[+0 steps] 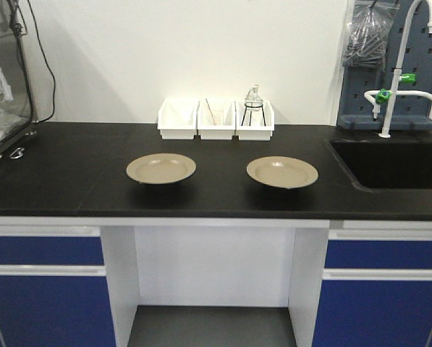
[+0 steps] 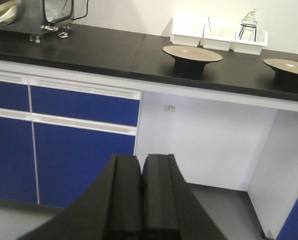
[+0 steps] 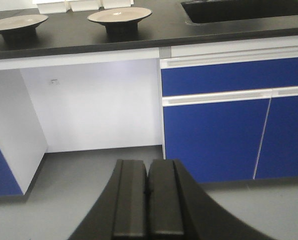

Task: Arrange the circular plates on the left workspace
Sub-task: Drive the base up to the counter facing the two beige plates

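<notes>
Two circular plates, the left plate and the right plate, sit apart on the black tabletop. The left end effector and right end effector are held above tabletop level, jaws together and empty. Both plates lie lower and ahead; the left arm is nearer the left plate.

My L wrist cam: right plate cut by right edge. My R wrist cam: left plate clipped at upper left, bins cut at top. Front cam: sink runs off right; I can see a flask on a wire stand in the right bin, a thin stick in the middle one.
</notes>
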Controlling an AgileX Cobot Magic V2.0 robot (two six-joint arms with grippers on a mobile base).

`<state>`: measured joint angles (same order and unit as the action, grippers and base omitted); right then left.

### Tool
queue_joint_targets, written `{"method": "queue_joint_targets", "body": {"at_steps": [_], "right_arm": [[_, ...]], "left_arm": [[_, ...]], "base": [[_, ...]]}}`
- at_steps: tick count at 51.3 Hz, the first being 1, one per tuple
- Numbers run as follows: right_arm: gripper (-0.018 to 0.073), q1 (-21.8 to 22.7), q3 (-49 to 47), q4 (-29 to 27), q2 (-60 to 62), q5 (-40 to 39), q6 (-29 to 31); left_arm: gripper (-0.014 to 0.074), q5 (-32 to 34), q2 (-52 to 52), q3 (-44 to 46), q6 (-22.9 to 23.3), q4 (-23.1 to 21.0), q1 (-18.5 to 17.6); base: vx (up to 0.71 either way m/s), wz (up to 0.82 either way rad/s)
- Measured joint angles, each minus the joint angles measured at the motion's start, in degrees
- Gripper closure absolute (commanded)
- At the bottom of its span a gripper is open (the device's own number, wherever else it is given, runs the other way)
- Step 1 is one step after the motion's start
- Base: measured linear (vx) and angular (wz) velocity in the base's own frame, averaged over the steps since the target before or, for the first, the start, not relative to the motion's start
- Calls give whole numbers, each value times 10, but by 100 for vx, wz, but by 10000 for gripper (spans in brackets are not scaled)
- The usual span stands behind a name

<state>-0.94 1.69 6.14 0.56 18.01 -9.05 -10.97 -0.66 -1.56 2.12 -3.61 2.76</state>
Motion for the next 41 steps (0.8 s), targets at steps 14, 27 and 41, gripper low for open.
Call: {"method": "queue_joint_targets", "body": {"at_steps": [14,27,41], "right_arm": [[563,0,0,0,0,1,0],[563,0,0,0,0,1,0],[563,0,0,0,0,1,0]], "left_arm": [[596,0,0,0,0,0,0],[596,0,0,0,0,0,0],[596,0,0,0,0,0,0]], "base": [[53,-3],[51,-4],[49,-5]]}}
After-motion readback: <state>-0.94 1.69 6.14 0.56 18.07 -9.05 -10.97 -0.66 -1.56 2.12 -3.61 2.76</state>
